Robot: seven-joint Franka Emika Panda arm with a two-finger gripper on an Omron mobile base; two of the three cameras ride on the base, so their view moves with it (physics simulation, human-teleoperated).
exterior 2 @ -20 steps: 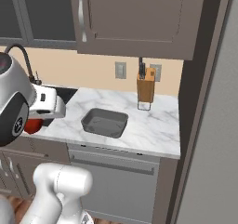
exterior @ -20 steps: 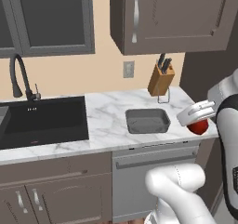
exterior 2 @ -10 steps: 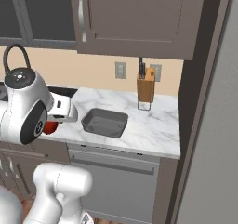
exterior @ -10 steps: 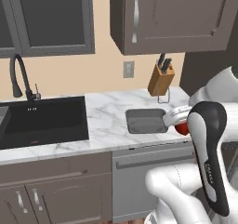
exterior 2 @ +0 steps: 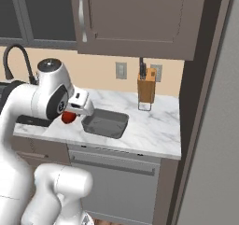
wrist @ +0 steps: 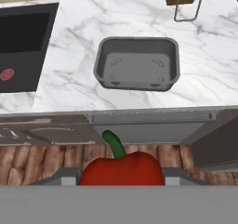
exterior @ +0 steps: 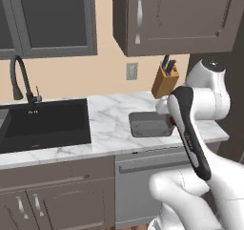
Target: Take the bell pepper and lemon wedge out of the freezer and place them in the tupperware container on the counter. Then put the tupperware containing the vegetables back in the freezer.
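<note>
The glossy red bell pepper (wrist: pixel 122 168) with its green stem sits clamped between the two dark fingers of the gripper (wrist: pixel 122 175), one finger (wrist: pixel 65 176) pressed against each flank, held in the air in front of the counter edge. At twelve o'clock from it in the hand view, the shallow grey tupperware container (wrist: pixel 137 63) rests on the white marble counter (wrist: pixel 74 56). A black sink basin (wrist: pixel 23 42) lies at ten o'clock, a wooden knife block (exterior 2: pixel 146 91) at one o'clock. Nothing stands between pepper and container.
</note>
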